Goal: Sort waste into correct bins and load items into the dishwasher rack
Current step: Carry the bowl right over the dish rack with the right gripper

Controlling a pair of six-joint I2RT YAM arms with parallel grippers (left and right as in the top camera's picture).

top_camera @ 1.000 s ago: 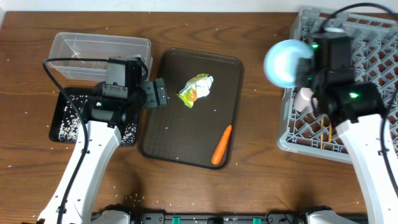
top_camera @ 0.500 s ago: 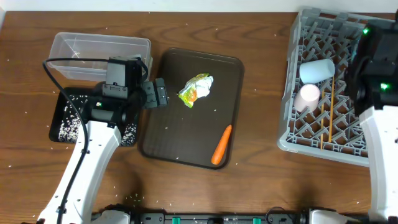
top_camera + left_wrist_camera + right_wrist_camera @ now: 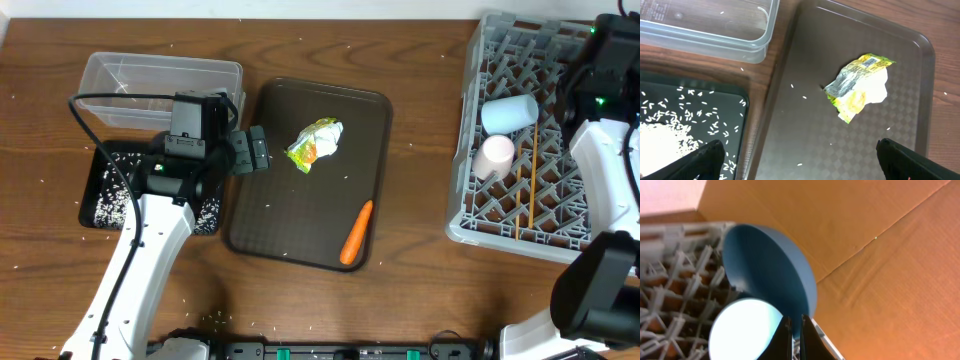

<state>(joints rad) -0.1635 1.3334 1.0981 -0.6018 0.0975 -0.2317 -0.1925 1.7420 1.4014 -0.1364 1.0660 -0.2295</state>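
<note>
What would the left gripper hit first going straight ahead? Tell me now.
Most likely the crumpled wrapper on the brown tray. It lies ahead of the open left gripper, between its fingers, though depth is unclear.

— Cut off at the overhead's right edge: large grey plastic lattice dishwasher rack point(image 3: 490, 215). Half hidden under the left arm: shallow black rectangular tray-bin point(image 3: 100, 195).
— Large blue plate point(image 3: 765, 265), lower rim covered by white-and-pale-blue bowl point(image 3: 747, 330). Right claw point(image 3: 796, 322) cropped below; grip unclear.
</note>
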